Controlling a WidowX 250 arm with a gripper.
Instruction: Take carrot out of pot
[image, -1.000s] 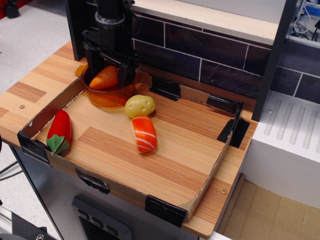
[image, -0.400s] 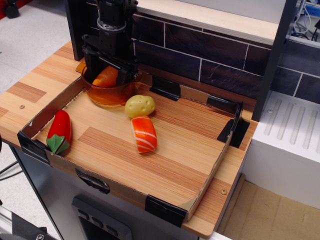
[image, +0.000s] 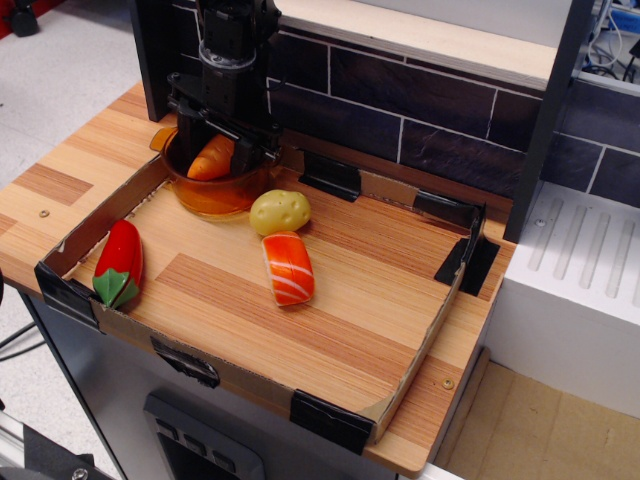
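Note:
The orange carrot (image: 212, 160) lies tilted inside the amber transparent pot (image: 215, 199), which stands at the back left corner of the cardboard tray. My black gripper (image: 216, 150) reaches down into the pot from above. Its two fingers (image: 246, 150) sit on either side of the carrot and are closed against it. The carrot's lower end is still inside the pot, and its upper part shows above the rim between the fingers.
A yellow potato (image: 280, 211) lies just right of the pot. An orange white-striped salmon piece (image: 288, 268) lies in front of the potato. A red pepper with green stem (image: 119, 262) lies at the tray's left wall (image: 95, 225). A dark brick wall (image: 400, 110) stands behind.
The fingers have closed in on the carrot. The carrot has turned more upright and narrower between them. The arm has stayed nearly in place.

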